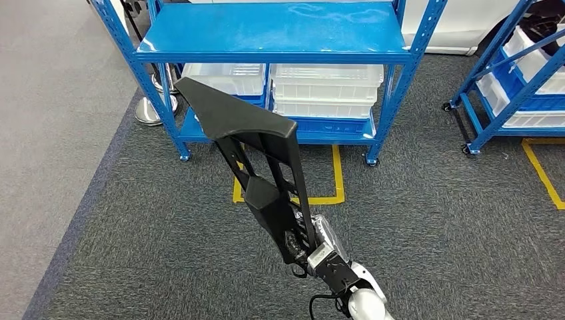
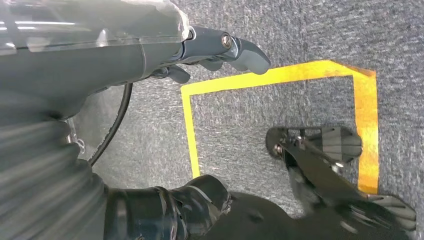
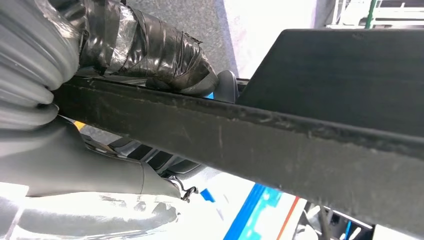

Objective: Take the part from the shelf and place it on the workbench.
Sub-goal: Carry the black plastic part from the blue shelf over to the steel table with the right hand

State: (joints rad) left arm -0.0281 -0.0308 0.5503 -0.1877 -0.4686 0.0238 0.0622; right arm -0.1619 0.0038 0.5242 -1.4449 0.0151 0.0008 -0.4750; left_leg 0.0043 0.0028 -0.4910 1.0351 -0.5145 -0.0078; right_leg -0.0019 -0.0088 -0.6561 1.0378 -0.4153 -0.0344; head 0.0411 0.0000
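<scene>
The part (image 1: 248, 130) is a long black piece with a flat wedge-shaped plate at its far end and an open frame below. My right hand (image 1: 312, 248) grips its lower end and holds it up, tilted toward the shelf, above the carpet. In the right wrist view the part's dark edge (image 3: 280, 135) runs across the hand (image 3: 60, 105), with the taped thumb (image 3: 150, 50) pressed over it. The blue shelf (image 1: 273, 41) stands just ahead, its top board bare. My left hand (image 2: 125, 60) hangs over the floor with nothing in it, fingers (image 2: 240, 50) apart from the thumb (image 2: 170, 210).
White bins (image 1: 326, 90) fill the shelf's lower level. A second blue shelf (image 1: 510, 100) with bins stands at the right. Yellow tape (image 1: 337, 180) marks a box on the grey carpet before the shelf. A round stand base (image 1: 150, 111) sits by the shelf's left leg.
</scene>
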